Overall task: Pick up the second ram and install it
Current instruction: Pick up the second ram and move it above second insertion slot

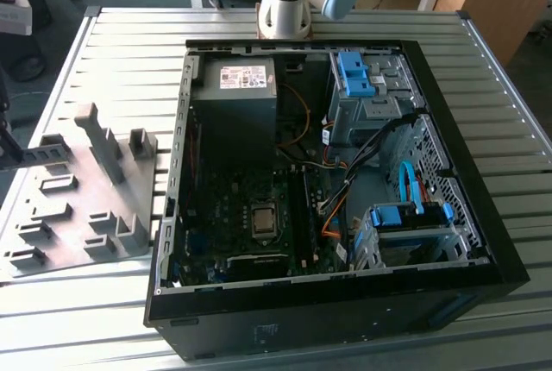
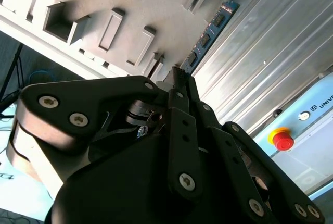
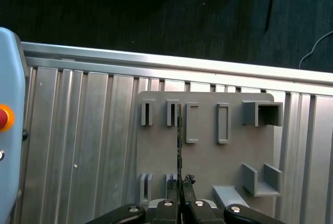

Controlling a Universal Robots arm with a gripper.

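- your hand (image 3: 180,182) sits over the grey slotted block (image 3: 208,161), at the exterior view's left of the open computer case (image 1: 302,328) on the slatted desk (image 1: 483,69).
- in both wrist views the two fingers are drawn almost together, with the memory stick (image 3: 179,140) between their tips. you can judge this a firm pinch on the stick rather than an open hand.
- in the first wrist view you see the stick edge-on, as a thin dark line running straight out from the fingertips across the block.
- in the second wrist view the hand (image 2: 179,75) shows the same grip from the side. the stick (image 2: 208,36) shows its flat face there, a blue board with a row of black chips, reaching away from the tips.
- so its long axis lies in the plane between your fingers, flat faces against the pads.
- you cannot tell whether the stick's lower edge is clear of the block or sits in a slot.
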